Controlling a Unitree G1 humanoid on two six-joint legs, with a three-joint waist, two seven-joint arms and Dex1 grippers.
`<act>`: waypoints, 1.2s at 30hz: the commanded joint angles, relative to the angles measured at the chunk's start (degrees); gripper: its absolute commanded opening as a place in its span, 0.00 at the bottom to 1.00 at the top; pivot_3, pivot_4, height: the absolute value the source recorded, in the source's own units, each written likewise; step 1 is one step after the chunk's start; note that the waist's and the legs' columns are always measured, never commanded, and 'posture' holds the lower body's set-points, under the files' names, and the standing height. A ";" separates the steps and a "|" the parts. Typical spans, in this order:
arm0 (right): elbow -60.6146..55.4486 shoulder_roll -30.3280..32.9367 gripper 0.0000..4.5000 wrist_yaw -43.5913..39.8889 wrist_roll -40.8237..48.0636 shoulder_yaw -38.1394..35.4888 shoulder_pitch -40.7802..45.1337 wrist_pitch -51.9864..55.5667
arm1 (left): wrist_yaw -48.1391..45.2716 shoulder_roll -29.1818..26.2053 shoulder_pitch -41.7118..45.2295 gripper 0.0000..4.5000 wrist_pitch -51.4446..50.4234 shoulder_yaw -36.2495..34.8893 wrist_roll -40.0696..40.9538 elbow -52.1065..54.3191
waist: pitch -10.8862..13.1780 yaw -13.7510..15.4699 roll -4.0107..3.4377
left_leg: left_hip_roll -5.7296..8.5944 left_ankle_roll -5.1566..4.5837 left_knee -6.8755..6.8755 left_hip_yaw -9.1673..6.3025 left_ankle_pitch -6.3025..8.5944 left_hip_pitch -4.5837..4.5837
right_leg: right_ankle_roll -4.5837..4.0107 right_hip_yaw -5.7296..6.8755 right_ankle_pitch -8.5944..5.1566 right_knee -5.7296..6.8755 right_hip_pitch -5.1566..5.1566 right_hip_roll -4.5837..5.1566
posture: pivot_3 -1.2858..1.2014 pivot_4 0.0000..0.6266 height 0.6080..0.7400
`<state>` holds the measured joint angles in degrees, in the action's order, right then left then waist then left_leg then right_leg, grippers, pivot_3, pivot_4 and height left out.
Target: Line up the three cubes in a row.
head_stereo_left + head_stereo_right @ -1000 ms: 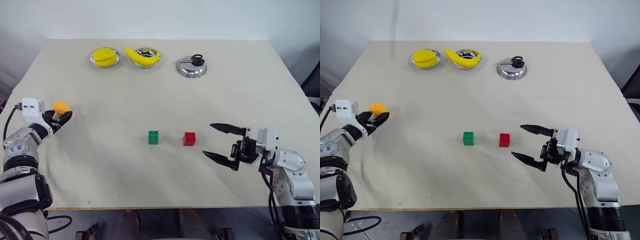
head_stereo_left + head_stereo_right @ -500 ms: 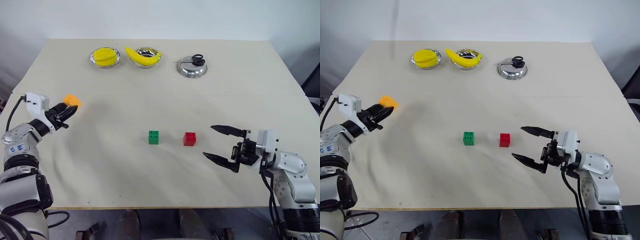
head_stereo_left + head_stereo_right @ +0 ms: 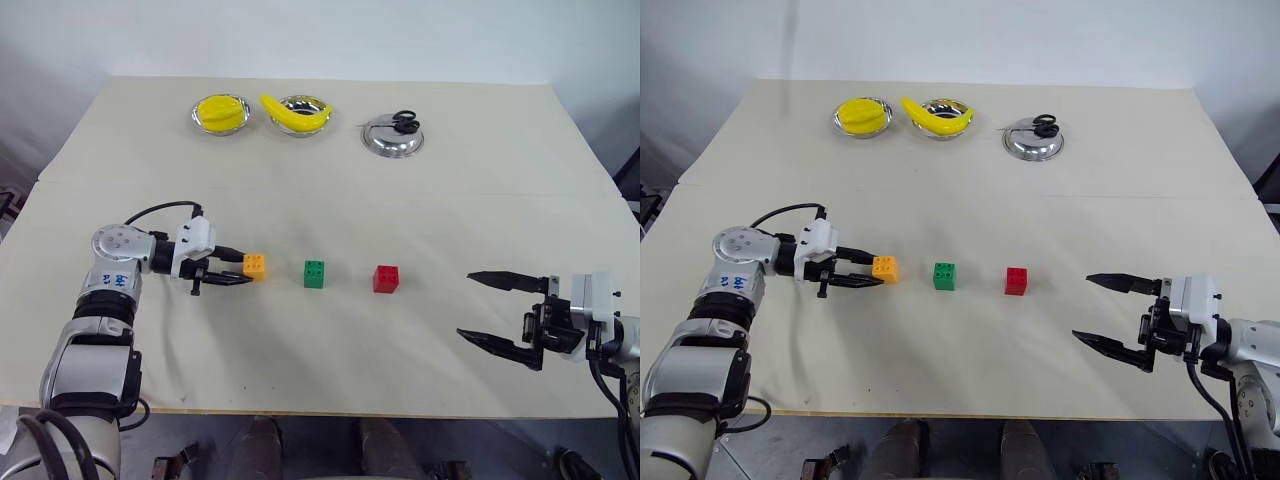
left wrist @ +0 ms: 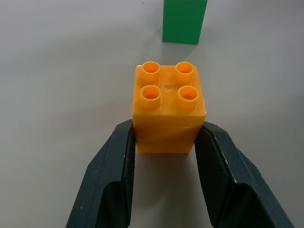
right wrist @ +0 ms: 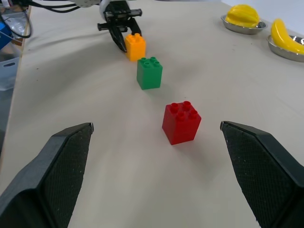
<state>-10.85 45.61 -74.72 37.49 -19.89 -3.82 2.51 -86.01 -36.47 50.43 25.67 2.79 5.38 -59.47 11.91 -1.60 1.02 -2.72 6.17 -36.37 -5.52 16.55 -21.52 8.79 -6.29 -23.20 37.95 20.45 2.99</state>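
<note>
Left gripper (image 4: 164, 142): jaws pinching the orange cube (image 3: 254, 265), studs up, on the table (image 3: 320, 190).
Green cube (image 3: 314, 273): just past the jaw tips, apart.
Red cube (image 3: 386, 278): beyond green, ahead of the right gripper (image 3: 490, 310), jaws spread, empty.

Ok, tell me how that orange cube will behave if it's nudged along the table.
The orange cube looks like rigid plastic, so probably stiff and light. Its flat faces suggest sliding, not rolling. Pinched by the left gripper, its smooth sides might slip.
</note>
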 commanded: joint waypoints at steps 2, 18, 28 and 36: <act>-3.99 -1.01 1.00 1.77 1.42 -1.40 -1.01 0.36 | -1.51 -0.20 0.68 0.32 0.76 0.75 -1.64 -3.52 | -0.01 0.02 -0.01 | 0.00 -0.01 -0.04 0.00 -0.01 0.00 | 0.00 0.00 0.00 0.02 -0.01 0.00 | 0.52 0.24 1.00; -3.93 -1.73 1.00 2.23 1.21 0.69 0.86 1.48 | -6.49 -2.28 1.38 0.32 -2.28 1.99 2.92 -3.55 | 0.00 -0.17 -0.01 | -0.01 -0.06 -0.07 -0.02 -0.05 0.06 | 0.01 0.00 0.01 0.12 -0.04 -0.02 | 0.52 0.24 1.00; -3.87 -1.95 1.00 2.26 1.08 1.39 1.22 1.56 | -6.49 -2.82 -0.06 0.32 -2.83 5.30 5.80 -1.60 | 0.00 -0.02 -0.01 | -0.01 -0.06 -0.06 -0.02 -0.05 0.04 | 0.01 0.00 0.01 0.08 -0.03 -0.02 | 0.52 0.24 1.00; -3.62 -1.96 1.00 1.96 0.94 1.72 1.44 1.41 | -4.87 -2.44 0.88 0.61 0.31 3.37 4.16 -4.01 | 0.00 -0.08 -0.01 | -0.01 -0.06 -0.05 -0.02 -0.05 0.03 | 0.01 0.00 0.01 0.08 -0.02 -0.02 | 0.52 0.24 1.00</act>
<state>-13.91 44.01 -72.56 37.70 -17.79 -2.66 4.06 -86.06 -38.50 50.99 25.02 7.60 9.50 -63.77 11.91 -1.68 1.01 -2.73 6.11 -36.42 -5.54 16.50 -21.49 8.81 -6.29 -23.19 38.03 20.43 2.96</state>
